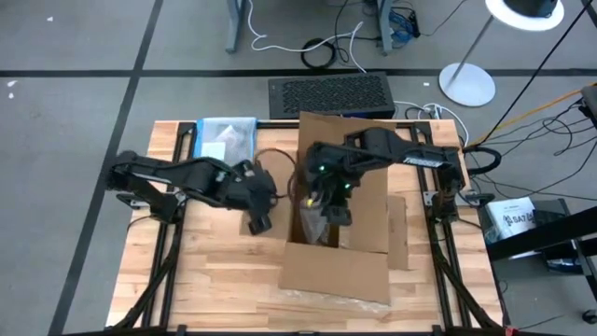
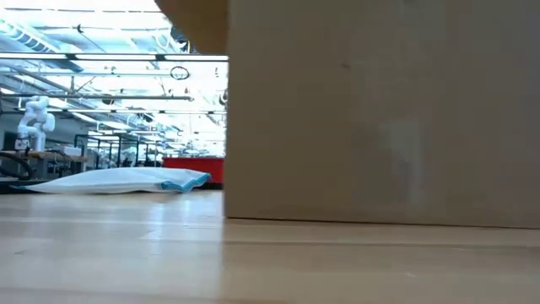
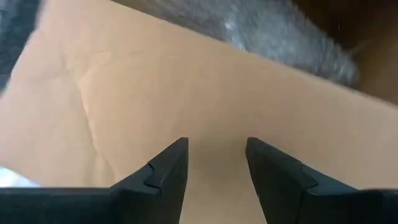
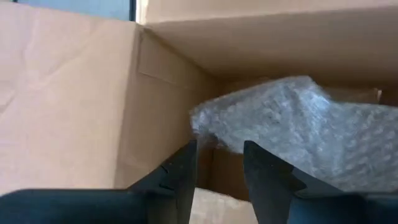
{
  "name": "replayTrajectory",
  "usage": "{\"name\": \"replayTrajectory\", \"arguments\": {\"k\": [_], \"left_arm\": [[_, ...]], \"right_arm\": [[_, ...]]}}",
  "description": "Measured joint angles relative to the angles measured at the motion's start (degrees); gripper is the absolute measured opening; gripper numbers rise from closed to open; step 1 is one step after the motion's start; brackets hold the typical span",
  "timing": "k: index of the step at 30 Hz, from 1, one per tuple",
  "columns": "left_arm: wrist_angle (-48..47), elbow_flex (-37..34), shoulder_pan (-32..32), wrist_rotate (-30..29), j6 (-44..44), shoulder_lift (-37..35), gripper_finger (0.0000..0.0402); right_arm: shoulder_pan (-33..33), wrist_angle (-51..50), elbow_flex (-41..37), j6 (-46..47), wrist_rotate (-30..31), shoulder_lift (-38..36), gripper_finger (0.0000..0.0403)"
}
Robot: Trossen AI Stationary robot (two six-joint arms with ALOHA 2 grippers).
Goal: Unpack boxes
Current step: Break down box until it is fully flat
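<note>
While the carton point(image 1: 340, 210) sits open near the table's middle, a little toward three o'clock, both arms work at it from opposite sides. Its flaps are folded outward, one lying flat toward six o'clock and one standing up toward twelve, which leaves the mouth free for reaching in. The right gripper point(image 1: 328, 207) hangs over the opening, reaching in from three o'clock; its wrist camera looks down an inner cardboard wall onto a wad of bubble wrap point(image 4: 298, 124) lying in the box. Its fingers point(image 4: 267, 174) stand a little apart with nothing between them, released, the tips just short of the wrap's near edge, so I judge it is lining up to pinch the padding and lift it out.

The left gripper point(image 1: 257, 213) is moving at the box's nine o'clock side, just outside the wall. Its own view shows the fingers point(image 3: 165, 177) parted and empty, close against plain cardboard, probably moving there to brace the carton so it does not slide when the other arm pulls.

A clear pouch with a blue edge point(image 1: 227, 140) lies at about eleven o'clock on the wooden table point(image 1: 187, 280), well apart from the box, likely set aside there. From the low camera the carton's wall fills most of the frame, hiding both grippers
</note>
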Motion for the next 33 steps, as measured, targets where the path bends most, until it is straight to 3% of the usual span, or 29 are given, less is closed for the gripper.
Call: {"name": "replayTrajectory", "arguments": {"k": [15,25,33], "left_arm": [[10.07,0.0,3.14,7.54,6.4,5.99,0.017],[7.52,-2.79,3.08,7.99,5.87,5.99,0.017],[7.76,-3.65,2.73,7.88,5.81,5.81,0.017]], "right_arm": [[-2.67,-2.21,-0.97,-1.4,-1.87,1.08,0.0125],[-2.54,-2.21,-6.48,6.81,9.24,0.22,0.0125],[-1.45,-2.15,-16.85,13.07,10.31,-4.49,0.0125]]}}
